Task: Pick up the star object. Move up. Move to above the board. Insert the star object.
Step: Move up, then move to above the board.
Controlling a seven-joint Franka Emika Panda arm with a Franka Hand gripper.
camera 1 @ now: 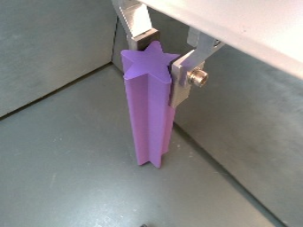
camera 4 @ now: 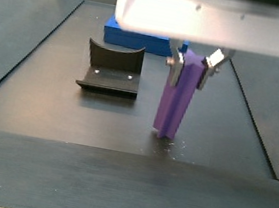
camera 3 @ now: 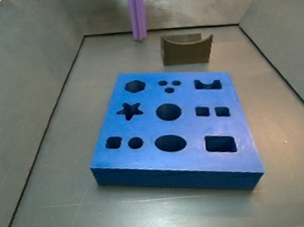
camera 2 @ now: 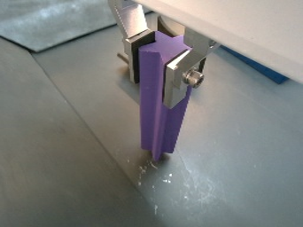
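Purple star object (camera 4: 173,100) upright in tool (camera 4: 193,67), top visible.

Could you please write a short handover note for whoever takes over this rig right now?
Gripper: jaws shut on the star near its top; the star stands upright.
Star: in a wrist view its lower end is at or just above the grey floor; I cannot tell whether it has lifted off.
Board: flat on the floor, apart from the star, star hole empty. A dark U-shaped block sits beyond it.
Done: the grasp.
Left: move up, carry to above the board, line up with the star hole, insert.
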